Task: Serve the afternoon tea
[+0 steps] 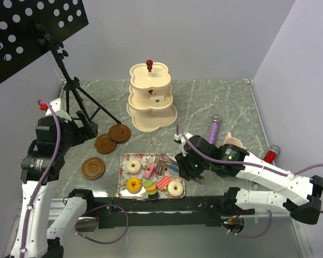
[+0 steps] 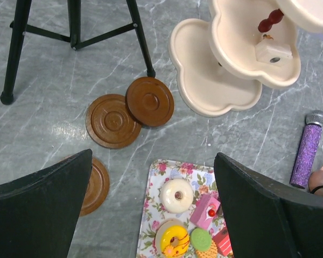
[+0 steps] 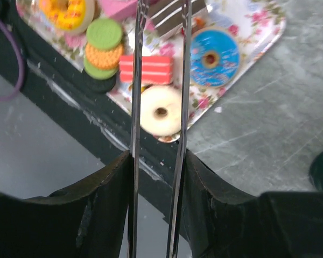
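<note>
My right gripper (image 1: 187, 163) (image 3: 159, 183) is partly open around thin metal tongs (image 3: 135, 107) over the right end of the floral tray (image 1: 123, 159). The tong arms straddle a brown striped cake slice (image 3: 172, 13); their tips run out of the top of the right wrist view. On the tray lie a white doughnut (image 3: 160, 110), a blue doughnut (image 3: 211, 56), a red cake slice (image 3: 146, 69), stacked macarons (image 3: 103, 35) and a yellow doughnut (image 2: 173, 239). My left gripper (image 1: 85, 129) (image 2: 156, 209) is open and empty, high above the brown saucers. Three brown saucers (image 1: 105, 143) lie left of the tray. The cream three-tier stand (image 1: 151, 97) has a small white cake piece on its middle tier.
A music stand's tripod (image 1: 78, 99) stands at the back left, one foot by the saucers. A purple microphone (image 1: 213, 129) and a pink mug (image 1: 234, 142) lie behind my right arm. A red-topped thing (image 1: 270, 156) is at the right edge. The tray sits at the table's near edge (image 3: 145, 161).
</note>
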You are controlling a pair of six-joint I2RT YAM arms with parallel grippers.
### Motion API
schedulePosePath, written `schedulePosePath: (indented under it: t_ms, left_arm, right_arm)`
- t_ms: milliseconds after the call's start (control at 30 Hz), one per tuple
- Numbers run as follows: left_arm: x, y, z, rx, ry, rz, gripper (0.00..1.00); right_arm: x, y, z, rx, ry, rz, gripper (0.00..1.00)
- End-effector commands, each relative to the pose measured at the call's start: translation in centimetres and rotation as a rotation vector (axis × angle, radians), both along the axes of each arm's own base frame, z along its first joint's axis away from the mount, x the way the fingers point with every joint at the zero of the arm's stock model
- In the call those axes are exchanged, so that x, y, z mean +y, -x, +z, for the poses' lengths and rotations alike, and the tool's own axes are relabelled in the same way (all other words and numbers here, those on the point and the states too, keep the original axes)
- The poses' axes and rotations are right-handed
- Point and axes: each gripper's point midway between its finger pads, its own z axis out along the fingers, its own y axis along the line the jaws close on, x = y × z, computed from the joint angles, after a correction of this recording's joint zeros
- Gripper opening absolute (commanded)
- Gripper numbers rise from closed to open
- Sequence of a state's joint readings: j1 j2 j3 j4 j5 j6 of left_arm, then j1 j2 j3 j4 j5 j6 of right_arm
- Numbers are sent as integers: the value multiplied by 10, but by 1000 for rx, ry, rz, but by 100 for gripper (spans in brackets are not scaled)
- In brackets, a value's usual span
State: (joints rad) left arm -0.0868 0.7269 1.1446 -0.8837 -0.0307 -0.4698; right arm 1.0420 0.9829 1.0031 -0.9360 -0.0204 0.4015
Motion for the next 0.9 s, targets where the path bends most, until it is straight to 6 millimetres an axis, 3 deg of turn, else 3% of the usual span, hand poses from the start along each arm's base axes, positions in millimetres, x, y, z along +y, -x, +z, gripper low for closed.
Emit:
schedulePosePath:
  t_ms: [0, 133, 333, 600, 867]
  left_arm:
    - [-4, 5, -5, 2, 28, -7, 100]
    - [-4, 7, -8, 10, 35, -7, 99]
    - [-2, 11, -3, -8, 40, 10, 99]
    - [2, 16, -3, -15, 43, 41, 99]
    - [4, 18, -9, -9, 56, 59, 99]
  right_arm:
    - [10, 11, -1, -21, 14, 41, 49]
    - [24, 18, -2, -23, -11, 98, 53]
    - [23, 12, -13, -73, 65, 146, 58]
    - [31, 6, -13, -122, 80, 231, 65]
    - [38, 7, -15, -132, 77, 300, 66]
